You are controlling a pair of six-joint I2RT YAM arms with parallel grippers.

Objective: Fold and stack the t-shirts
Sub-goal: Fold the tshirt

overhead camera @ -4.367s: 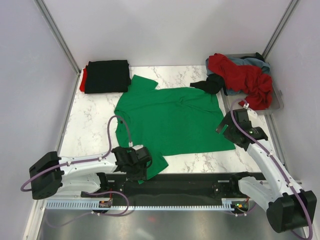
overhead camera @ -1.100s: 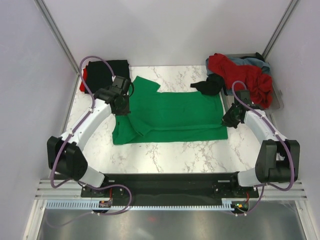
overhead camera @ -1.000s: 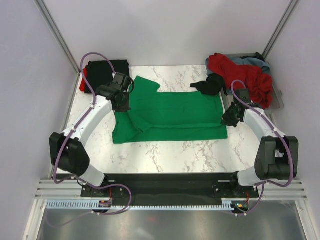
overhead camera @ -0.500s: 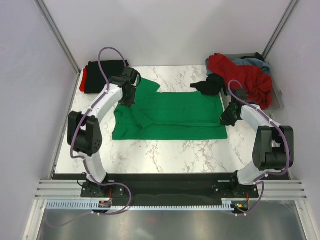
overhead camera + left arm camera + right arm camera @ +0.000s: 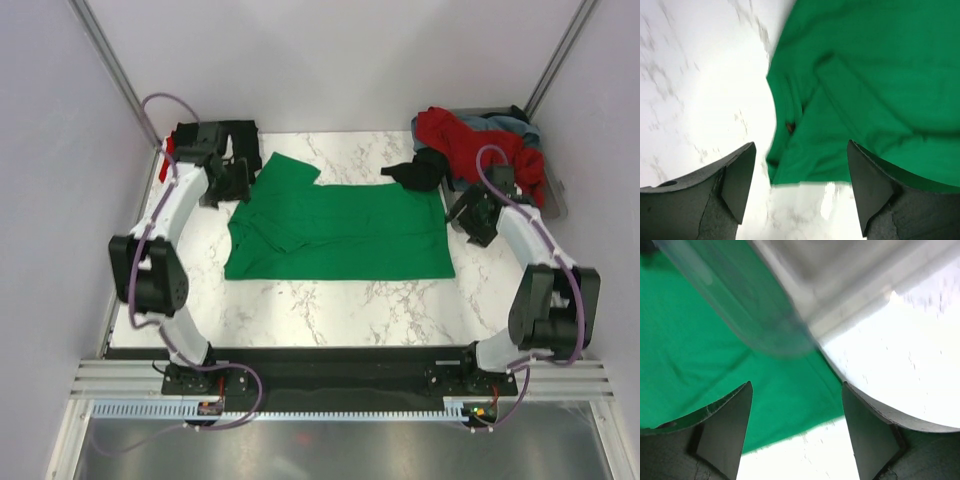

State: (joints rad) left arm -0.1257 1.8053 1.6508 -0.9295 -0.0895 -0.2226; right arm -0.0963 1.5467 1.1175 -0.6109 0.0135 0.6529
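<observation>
A bright green t-shirt (image 5: 340,232) lies on the marble table, folded into a wide band with a sleeve sticking out at its back left. My left gripper (image 5: 238,184) is open and empty beside the shirt's back left; its wrist view shows the shirt's left edge (image 5: 865,85) between open jaws (image 5: 800,192). My right gripper (image 5: 470,214) is open and empty just off the shirt's right edge, whose corner (image 5: 715,360) shows in its wrist view (image 5: 797,435). A folded black t-shirt (image 5: 222,138) lies on a red one (image 5: 166,152) at the back left.
A clear plastic tray (image 5: 556,206) at the back right holds a crumpled red t-shirt (image 5: 478,146) and a grey-blue one (image 5: 502,125); a black t-shirt (image 5: 420,172) spills out onto the table. The tray's edge (image 5: 765,315) is close behind my right gripper. Walls close in on both sides.
The green shirt's near side was folded in over the middle. Both grippers have since drawn away from it, the left towards the back left, the right towards the tray.
</observation>
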